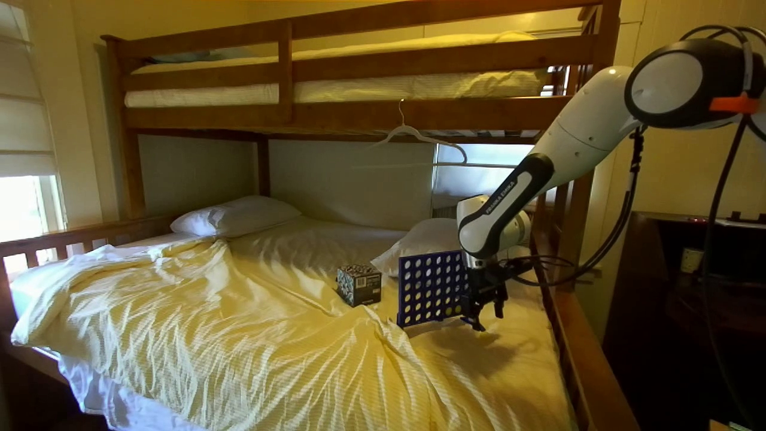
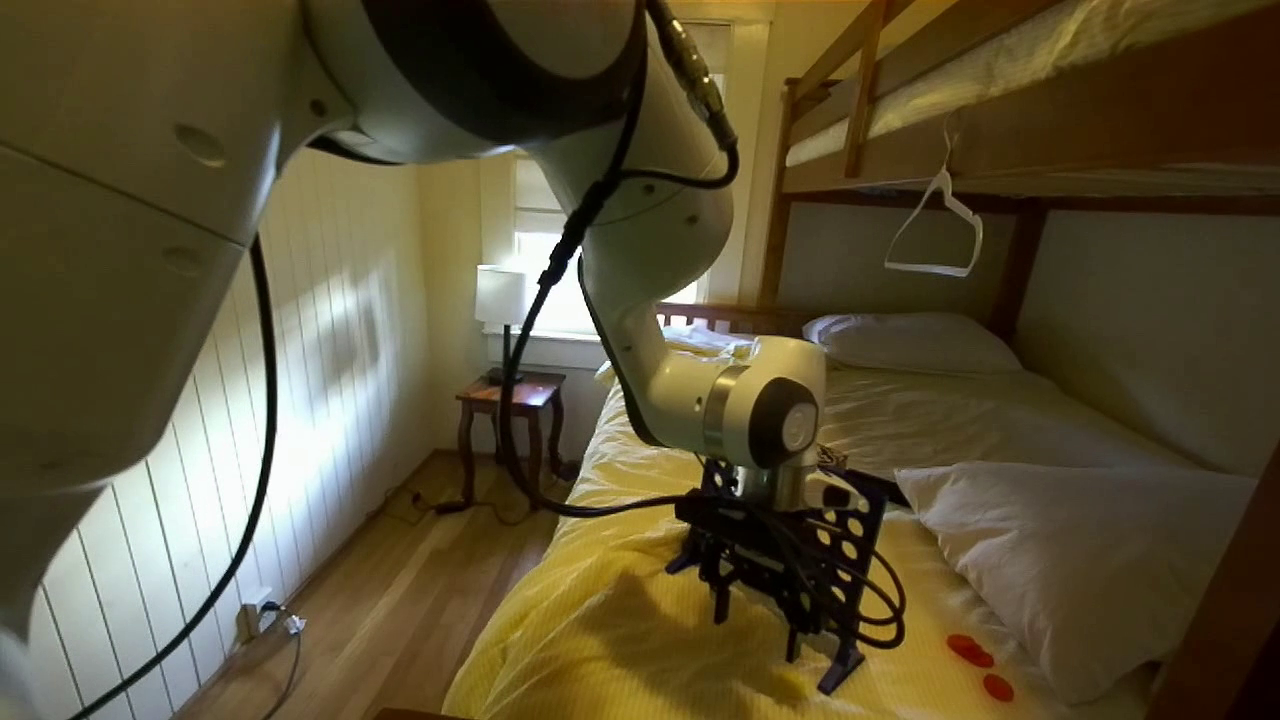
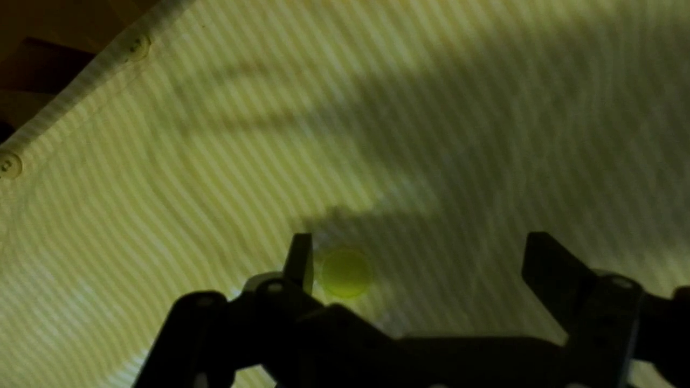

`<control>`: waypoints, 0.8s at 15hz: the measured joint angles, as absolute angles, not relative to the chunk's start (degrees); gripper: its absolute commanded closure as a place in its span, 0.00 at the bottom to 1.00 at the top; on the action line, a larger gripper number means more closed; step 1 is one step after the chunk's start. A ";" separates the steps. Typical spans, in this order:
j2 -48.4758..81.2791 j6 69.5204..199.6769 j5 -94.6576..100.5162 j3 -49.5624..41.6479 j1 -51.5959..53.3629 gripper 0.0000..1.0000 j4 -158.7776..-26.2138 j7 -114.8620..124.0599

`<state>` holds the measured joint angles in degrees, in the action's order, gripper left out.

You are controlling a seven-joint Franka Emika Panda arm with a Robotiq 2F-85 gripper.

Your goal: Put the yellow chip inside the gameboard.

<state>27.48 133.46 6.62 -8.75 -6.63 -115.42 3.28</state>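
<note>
Bunk rail: 1 white hanger
Pillows: 2, white
Box: dark, patterned
Lamp: white-shaded, near window

Chip yellow; gameboard dark blue; bedcover yellow, pale-striped; discs red; pillows white; box dark, patterned.

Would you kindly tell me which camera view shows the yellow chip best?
The wrist view: there the yellow chip shows whole and round on the striped cloth, framed by the open gripper. Neither exterior view shows it clearly; across both I find only one blurred yellow patch, probably the chip.
</note>
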 measured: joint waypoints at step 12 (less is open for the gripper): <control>32.10 131.48 7.07 -9.24 -6.45 0.00 -110.61 4.21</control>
